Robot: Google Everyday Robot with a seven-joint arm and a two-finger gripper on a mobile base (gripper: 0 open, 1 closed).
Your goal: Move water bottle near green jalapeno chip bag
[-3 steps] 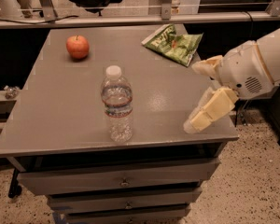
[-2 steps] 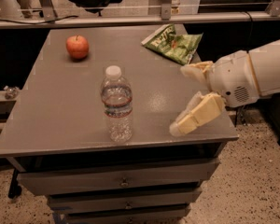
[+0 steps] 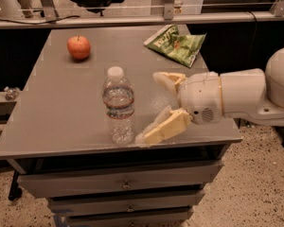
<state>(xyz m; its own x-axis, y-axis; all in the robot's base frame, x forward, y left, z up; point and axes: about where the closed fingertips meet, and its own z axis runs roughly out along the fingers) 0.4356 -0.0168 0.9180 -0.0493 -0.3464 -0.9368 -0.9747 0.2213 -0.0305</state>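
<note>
Two pale fingers (image 3: 166,126) of the end effector (image 3: 150,107) are spread wide, with nothing between them. One finger is at the back and one is at the front, both well above the surface (image 3: 61,108). The end effector is just to the right of the water bottle (image 3: 118,105), and its open side faces the bottle. I think the fingers are wide apart so the bottle can fit in between them. The front tip is well above the table, but I cannot tell if it touches the bottle. The water bottle stands up straight near the front edge, with its cap on. The green jalapeno chip bag (image 3: 176,45) lies flat at the back right, well apart from the bottle. A red apple (image 3: 79,47) sits at the back left, out of the way.
</note>
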